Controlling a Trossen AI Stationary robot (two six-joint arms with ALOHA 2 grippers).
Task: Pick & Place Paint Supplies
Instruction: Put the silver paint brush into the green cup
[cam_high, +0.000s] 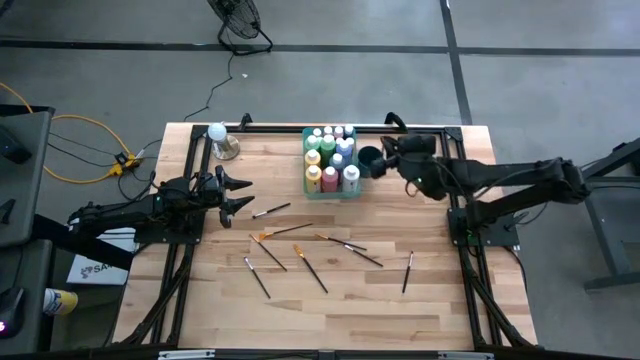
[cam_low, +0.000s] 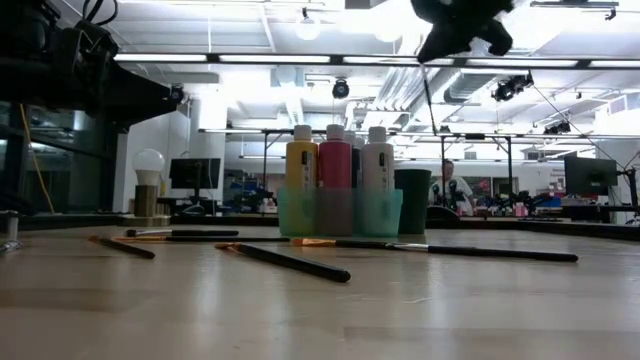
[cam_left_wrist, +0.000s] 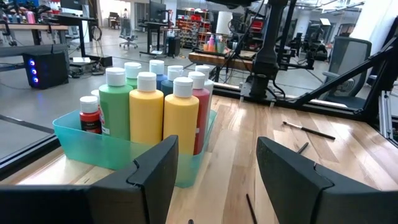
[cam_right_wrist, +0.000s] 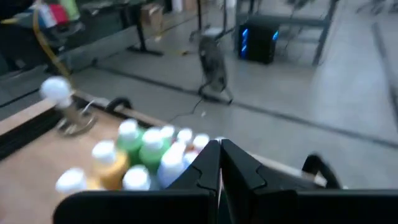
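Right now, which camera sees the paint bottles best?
The left wrist view: the paint bottles fill it, colours clear, standing in a green bin. The high view shows mostly caps, the low view three front bottles, the right wrist view blurry tops.

The left gripper (cam_high: 243, 193) hovers with jaws spread and empty; the right gripper (cam_high: 387, 157) hangs with jaws pressed together.

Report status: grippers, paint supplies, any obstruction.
Left gripper open, empty, left of the brushes. Right gripper shut on a thin paintbrush, beside the dark cup. White-capped paint bottles stand in the teal plastic bin; thin paintbrushes loose on the wooden table. No obstruction seen.
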